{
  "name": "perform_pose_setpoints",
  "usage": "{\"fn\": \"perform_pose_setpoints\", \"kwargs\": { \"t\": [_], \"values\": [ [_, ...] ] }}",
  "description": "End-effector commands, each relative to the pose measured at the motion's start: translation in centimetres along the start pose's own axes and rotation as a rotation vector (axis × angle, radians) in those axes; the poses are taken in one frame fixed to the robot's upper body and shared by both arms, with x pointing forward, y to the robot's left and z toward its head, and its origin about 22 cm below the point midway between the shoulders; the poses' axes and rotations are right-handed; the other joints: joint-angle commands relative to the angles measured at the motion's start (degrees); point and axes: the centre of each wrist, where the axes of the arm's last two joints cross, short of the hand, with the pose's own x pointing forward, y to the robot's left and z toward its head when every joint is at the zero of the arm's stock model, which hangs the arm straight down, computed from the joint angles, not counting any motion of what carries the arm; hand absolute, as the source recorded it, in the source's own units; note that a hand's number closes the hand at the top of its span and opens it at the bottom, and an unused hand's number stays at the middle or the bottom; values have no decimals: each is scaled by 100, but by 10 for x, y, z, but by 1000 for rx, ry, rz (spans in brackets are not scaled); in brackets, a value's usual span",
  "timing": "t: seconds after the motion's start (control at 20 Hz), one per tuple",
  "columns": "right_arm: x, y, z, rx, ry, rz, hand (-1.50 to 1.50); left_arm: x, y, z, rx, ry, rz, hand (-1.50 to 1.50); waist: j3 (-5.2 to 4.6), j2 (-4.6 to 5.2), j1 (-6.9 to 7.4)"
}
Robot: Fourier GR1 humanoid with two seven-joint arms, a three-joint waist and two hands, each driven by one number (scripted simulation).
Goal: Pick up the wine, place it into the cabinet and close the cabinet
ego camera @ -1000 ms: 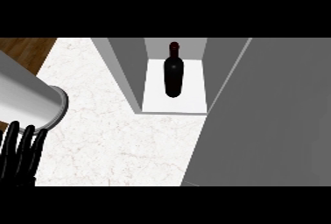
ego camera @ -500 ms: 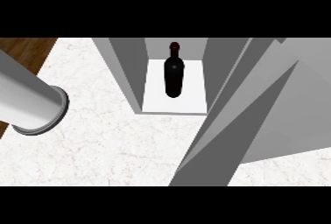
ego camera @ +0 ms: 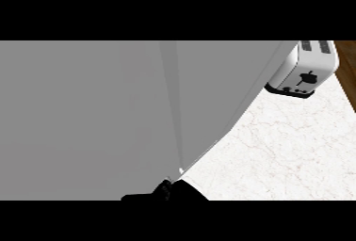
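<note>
Marble counter on the right, grey cabinet door fills the view, dark hand near its bottom edge looks like it's pushing, can't tell its fingers.

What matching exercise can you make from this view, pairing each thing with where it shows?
Things:
1. grey cabinet
2. toaster
3. marble counter
4. black hand

Places:
A. top right corner
B. bottom edge, near the middle
C. left and centre, filling most of the view
D. lower right

Pairs: 1-C, 2-A, 3-D, 4-B
</note>
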Motion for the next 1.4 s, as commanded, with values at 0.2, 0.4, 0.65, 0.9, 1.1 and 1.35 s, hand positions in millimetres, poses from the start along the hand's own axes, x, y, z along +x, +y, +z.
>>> {"fn": "perform_pose_setpoints", "kwargs": {
  "t": [0.2,0.4,0.65,0.9,1.1,1.35],
  "values": [
    [0,-11,-81,-105,5,77,150,11,20,-3,-20,17,10,-150,2,24,22],
    [5,-39,-101,-136,27,51,150,17,13,6,-6,16,-6,-150,8,13,-38],
    [-23,-67,-136,-192,26,103,150,18,26,-18,-48,20,16,-150,6,47,-62],
    [-41,-125,-130,-233,33,142,150,6,3,-18,-52,81,31,-150,12,47,-149],
    [-52,-117,-145,-216,57,155,150,-3,-20,-34,-75,86,41,-150,11,58,-194],
    [-60,-145,-152,-249,69,179,150,0,-19,-43,-87,98,41,-150,9,87,-136]
  ]
}}
